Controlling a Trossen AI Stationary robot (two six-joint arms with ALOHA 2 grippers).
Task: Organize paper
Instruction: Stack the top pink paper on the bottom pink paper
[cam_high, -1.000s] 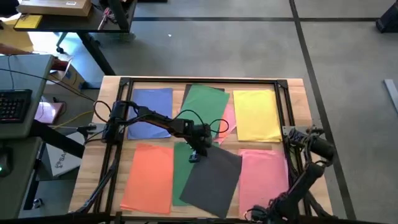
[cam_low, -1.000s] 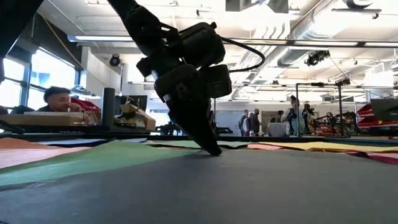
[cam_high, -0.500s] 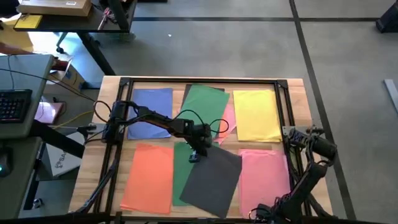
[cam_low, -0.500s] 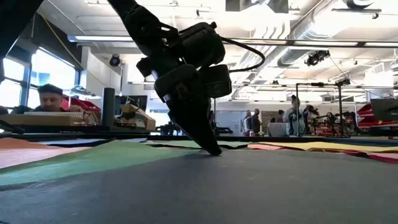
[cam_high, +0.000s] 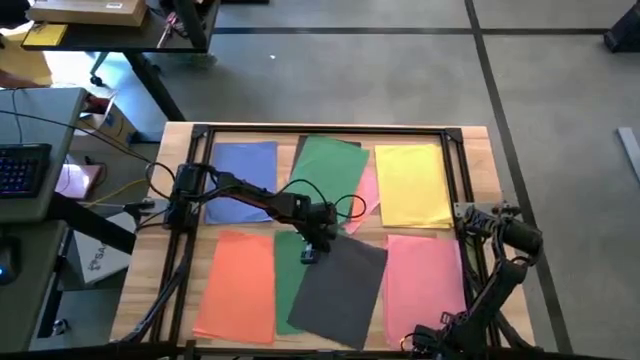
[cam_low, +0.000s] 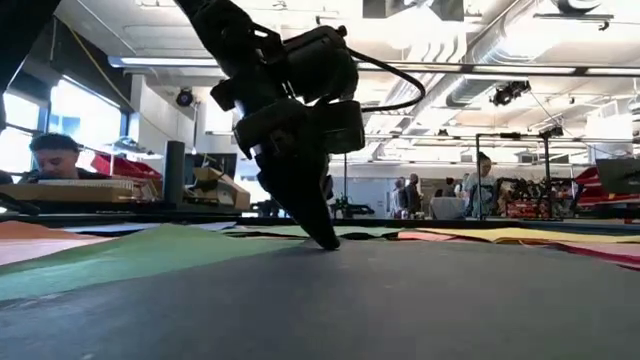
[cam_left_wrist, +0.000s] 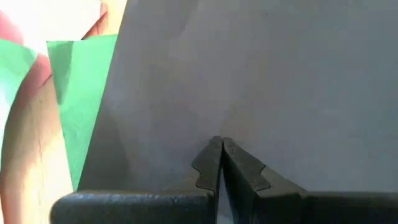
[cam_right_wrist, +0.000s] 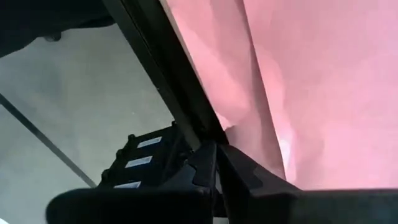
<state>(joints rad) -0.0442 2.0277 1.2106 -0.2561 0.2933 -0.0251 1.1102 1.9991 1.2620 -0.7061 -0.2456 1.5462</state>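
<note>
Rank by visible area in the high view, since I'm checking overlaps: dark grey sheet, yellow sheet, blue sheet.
1. Dark grey sheet, largest.
2. Yellow sheet.
3. Blue sheet, smallest; the left arm covers part of it.

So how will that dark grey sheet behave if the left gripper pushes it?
Probably it slides easily: the dark grey sheet lies flat and loose across the green sheet. Being thin paper, it may buckle ahead of the shut left gripper pressing on it. It looks very light.

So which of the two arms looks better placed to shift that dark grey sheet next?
The left one, probably. The left gripper has its shut tips pressed on the dark grey sheet near its top corner. The right gripper waits, shut, at the table's front edge, by the pink sheets.
</note>
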